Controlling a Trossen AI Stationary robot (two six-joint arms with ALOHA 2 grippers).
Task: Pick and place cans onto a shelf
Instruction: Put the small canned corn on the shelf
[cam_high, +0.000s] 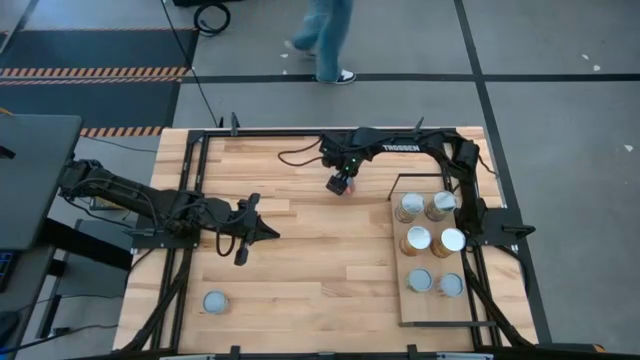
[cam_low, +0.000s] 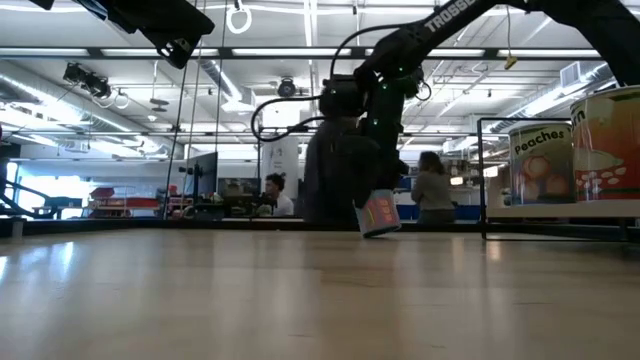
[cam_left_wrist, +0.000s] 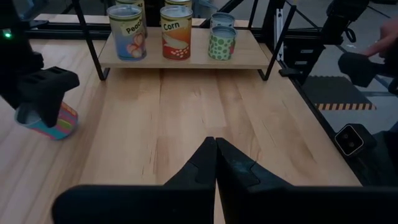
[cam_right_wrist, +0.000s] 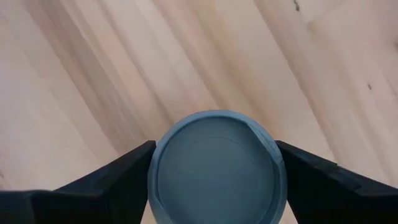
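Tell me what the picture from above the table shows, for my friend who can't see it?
The right gripper is around a tilted can mid-table. Six cans stand on the shelf at right; the left gripper waits, shut.

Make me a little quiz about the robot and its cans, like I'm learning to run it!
1. How many cans stand on the shelf?
2. True or false: the left gripper is open.
3. The striped can between the right gripper fingers is: A) upright, B) tilted, C) upside down on the shelf.

Key: 1. Six. 2. False, its fingers are shut together and hold nothing. 3. B.
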